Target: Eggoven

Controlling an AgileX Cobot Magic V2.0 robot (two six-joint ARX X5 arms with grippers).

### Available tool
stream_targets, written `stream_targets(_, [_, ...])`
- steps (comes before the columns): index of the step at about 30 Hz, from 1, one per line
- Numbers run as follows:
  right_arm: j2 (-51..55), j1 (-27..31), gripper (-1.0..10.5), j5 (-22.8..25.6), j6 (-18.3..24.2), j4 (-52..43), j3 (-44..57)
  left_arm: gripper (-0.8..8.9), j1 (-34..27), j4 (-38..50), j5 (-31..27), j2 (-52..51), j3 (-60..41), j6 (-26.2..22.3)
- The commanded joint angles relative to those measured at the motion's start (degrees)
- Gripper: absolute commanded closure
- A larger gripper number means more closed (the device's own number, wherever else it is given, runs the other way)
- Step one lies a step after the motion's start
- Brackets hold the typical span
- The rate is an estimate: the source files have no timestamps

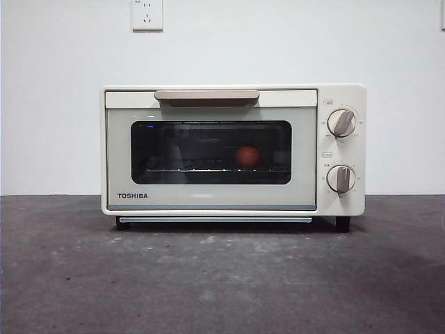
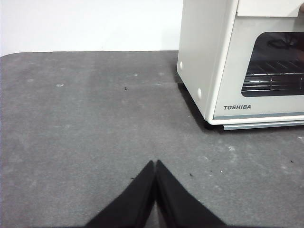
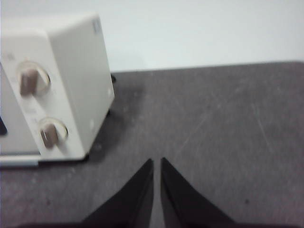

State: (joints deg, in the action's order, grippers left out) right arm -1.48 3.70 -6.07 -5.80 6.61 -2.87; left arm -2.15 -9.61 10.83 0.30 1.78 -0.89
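Wall (image 1: 62, 104): plain white, fills the upper half of the front view. A white socket plate (image 1: 147, 14) sits at the top edge, left of centre.

Tabletop (image 1: 222, 278): dark grey, mottled, scuffed with pale specks, fills the lower half of the front view.

Toaster oven (image 1: 233, 149): cream, boxy, centred in the front view, standing on the tabletop on short black feet. The door is shut. Beige handle (image 1: 206, 95) runs across the top of the door, dark glass window (image 1: 211, 152) sits below it, and TOSHIBA lettering is at the door's lower left. Two knobs are stacked on the right panel, upper knob (image 1: 341, 122) and lower knob (image 1: 341, 178).

Egg (image 1: 247, 156): reddish-brown, round, inside the oven on the wire rack, seen through the glass, right of the window's centre.

Left gripper (image 2: 155, 164): at the bottom centre of the left wrist view, fingers (image 2: 140, 190) pressed together with the tips touching, holding nothing. It hovers over bare tabletop, well apart from the oven, whose left front corner shows at the upper right of that frame.

Right gripper (image 3: 156, 161): at the bottom centre of the right wrist view, fingers (image 3: 178, 194) nearly together with only a thin slit between them, holding nothing. It is over bare tabletop, with the oven's knob side in the left of that frame, apart from it. That view is blurred.

Neither arm shows in the front view.
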Motion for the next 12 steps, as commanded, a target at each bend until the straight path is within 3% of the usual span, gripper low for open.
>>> stream_targets(1, [1.2, 0.0, 9.4, 0.1, -0.7, -0.6, 2.3, 8.06, -0.1, 0.6, 0.1, -0.1, -1.6, 0.1])
stream_targets(12, [1.3, 0.0, 9.4, 0.1, -1.6, 2.3, 2.2, 8.06, -0.1, 0.5, 0.1, -0.1, -1.6, 0.1])
